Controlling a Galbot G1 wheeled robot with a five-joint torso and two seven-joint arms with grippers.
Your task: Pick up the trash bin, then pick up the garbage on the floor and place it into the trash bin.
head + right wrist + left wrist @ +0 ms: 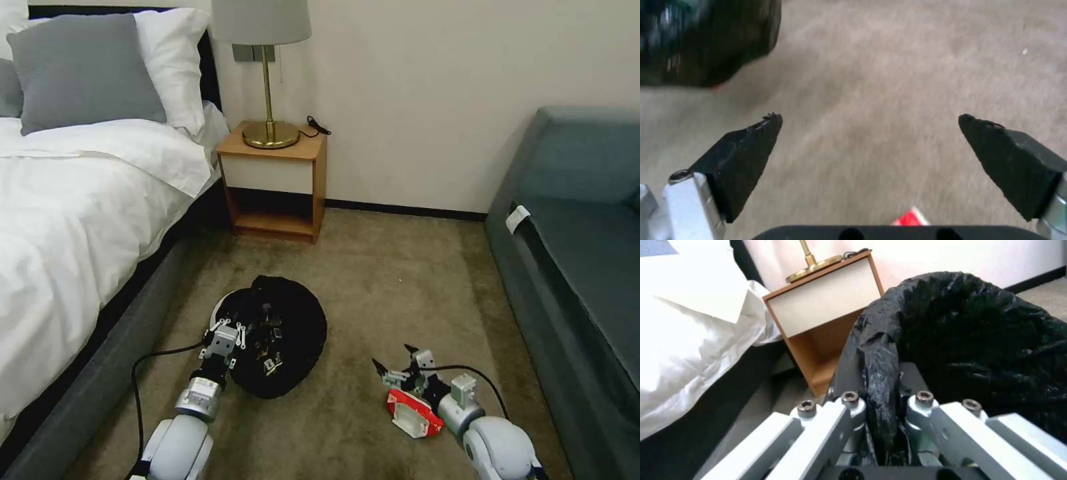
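Your trash bin (293,347) sits low and left of centre in the head view, its black bag liner (978,340) puffed over the rim so that only a sliver of white wall shows at its left edge. It is held by the rim: in the left wrist view the left gripper (882,400) is pinched on a fold of liner and the rim beneath it, one finger inside and one outside. I judge this grip is chosen so the bin can travel with the arm, mouth up, to meet each piece of litter. Whether the bin rests on the carpet (400,280) or hangs just above it, you cannot tell from these views.

The red-and-white packet (413,412) lies on the carpet at the lower right of the head view, just beside and partly under the right wrist. The right gripper (399,358) hovers low with its fingers spread wide, pointing past the packet; in the right wrist view only a red corner (911,218) shows at the bottom edge, behind the fingertips (753,140). To my eye the gripper needs to draw back before it can close on the packet.

Beyond the bin stand the nightstand (273,183) with its brass lamp (267,73), the bed (73,200) at left and the sofa (580,220) at right.
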